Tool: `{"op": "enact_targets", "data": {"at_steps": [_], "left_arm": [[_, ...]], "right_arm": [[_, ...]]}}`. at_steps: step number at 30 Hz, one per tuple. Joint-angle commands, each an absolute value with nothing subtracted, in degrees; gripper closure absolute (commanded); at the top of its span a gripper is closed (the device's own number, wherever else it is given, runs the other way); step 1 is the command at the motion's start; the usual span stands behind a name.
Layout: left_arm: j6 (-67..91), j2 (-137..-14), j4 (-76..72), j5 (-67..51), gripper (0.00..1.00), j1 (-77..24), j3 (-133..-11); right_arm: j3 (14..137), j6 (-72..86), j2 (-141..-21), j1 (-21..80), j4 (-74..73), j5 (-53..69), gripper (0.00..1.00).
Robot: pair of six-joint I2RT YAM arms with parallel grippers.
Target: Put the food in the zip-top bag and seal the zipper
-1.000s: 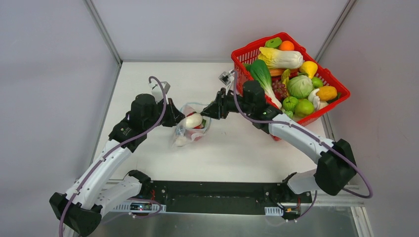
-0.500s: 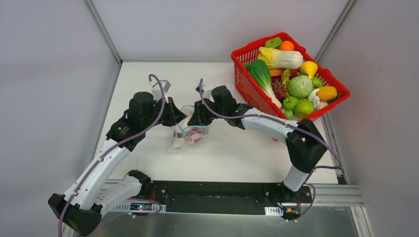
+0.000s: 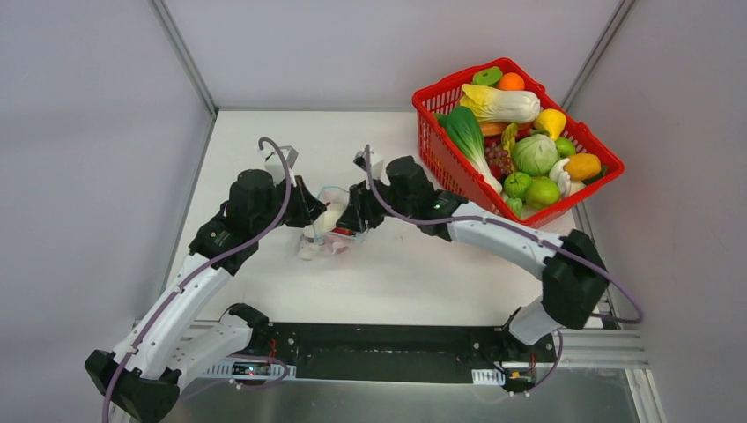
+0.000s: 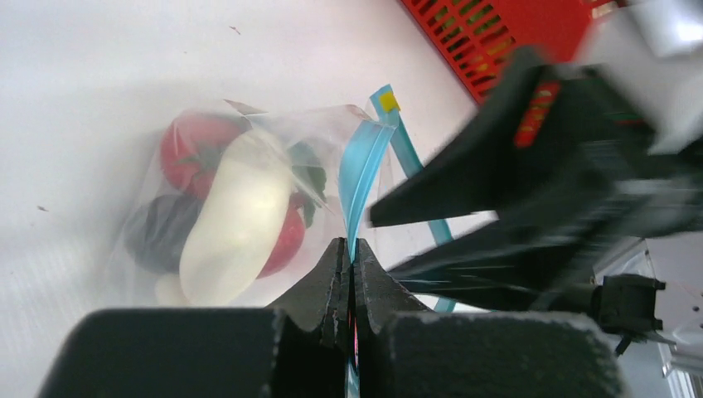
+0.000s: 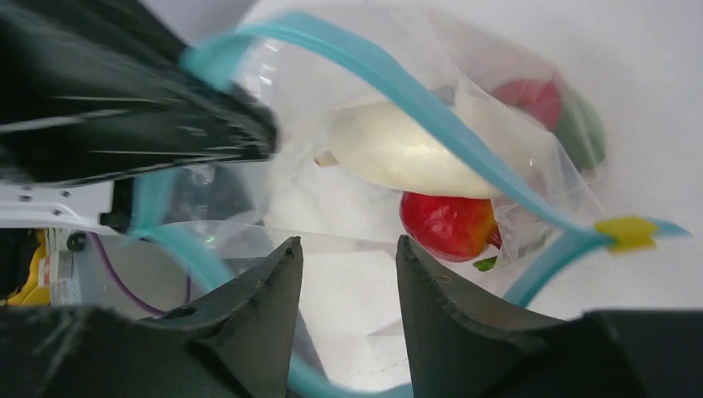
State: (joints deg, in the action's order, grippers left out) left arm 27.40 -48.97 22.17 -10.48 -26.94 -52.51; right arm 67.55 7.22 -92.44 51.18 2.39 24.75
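I've got my left gripper [image 4: 349, 246] clamped on the teal zipper [image 4: 358, 174] of the zip-top bag [image 3: 324, 240], which lies left of the table's [image 3: 423, 273] middle holding the white radish [image 4: 232, 220] and red tomato [image 5: 448, 222], and my right gripper [image 5: 348, 249] sits at its open mouth, jaws apart.

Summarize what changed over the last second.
The right gripper swung left, away from the basket, and now sits at the bag mouth, jaws apart. The bag shifted slightly left. The left gripper stays shut on the zipper; the basket hasn't moved.
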Motion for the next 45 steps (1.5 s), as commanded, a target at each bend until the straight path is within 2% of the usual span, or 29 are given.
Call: {"op": "enact_targets", "data": {"at_steps": [1, 4, 7, 10, 13, 22, 26, 31, 34, 39, 45], "left_arm": [[28.4, -48.3, 20.9, -5.0, 1.00, -26.8, -52.1], [27.4, -49.9, 22.7, -5.9, 1.00, -26.9, -53.0], [27.8, -51.4, 22.1, -9.2, 1.00, -26.8, -53.2], [28.4, -51.6, 19.5, -11.0, 1.00, -26.8, -52.5], [28.8, -51.5, 18.7, -11.3, 1.00, -26.8, -52.5], [28.4, -51.5, 19.2, -11.7, 1.00, -26.8, -52.7], [28.4, -51.4, 18.6, -11.5, 1.00, -26.8, -52.6], [28.8, -51.8, 18.2, -11.8, 1.00, -26.8, -52.9], [28.9, -51.6, 17.7, -11.9, 1.00, -26.8, -52.7], [27.8, -51.4, 17.3, -11.3, 1.00, -26.8, -52.1], [22.6, -56.6, 28.7, -5.6, 1.00, -26.8, -56.8]], "right_arm": [[66.2, 7.5, -81.0, 50.5, 9.4, 19.7, 0.51], [63.7, 7.1, -75.2, 50.4, 11.2, 18.3, 0.48], [61.1, 6.1, -69.4, 50.3, 12.3, 11.8, 0.39], [59.5, 4.4, -64.6, 50.0, 11.1, -5.5, 0.24], [59.1, 4.7, -61.9, 47.8, 8.9, -18.7, 0.17], [58.7, 6.9, -56.9, 37.5, 1.7, -27.4, 0.13], [58.8, 6.1, -55.4, 34.7, 0.3, -27.4, 0.13], [61.4, 3.6, -56.0, 34.1, -5.4, -27.4, 0.11], [62.3, 3.7, -56.2, 33.4, -7.6, -31.4, 0.11], [64.4, 6.0, -57.6, 27.5, -14.4, -36.4, 0.09], [67.8, 12.7, -57.6, 14.1, -21.0, -24.8, 0.09]]}}
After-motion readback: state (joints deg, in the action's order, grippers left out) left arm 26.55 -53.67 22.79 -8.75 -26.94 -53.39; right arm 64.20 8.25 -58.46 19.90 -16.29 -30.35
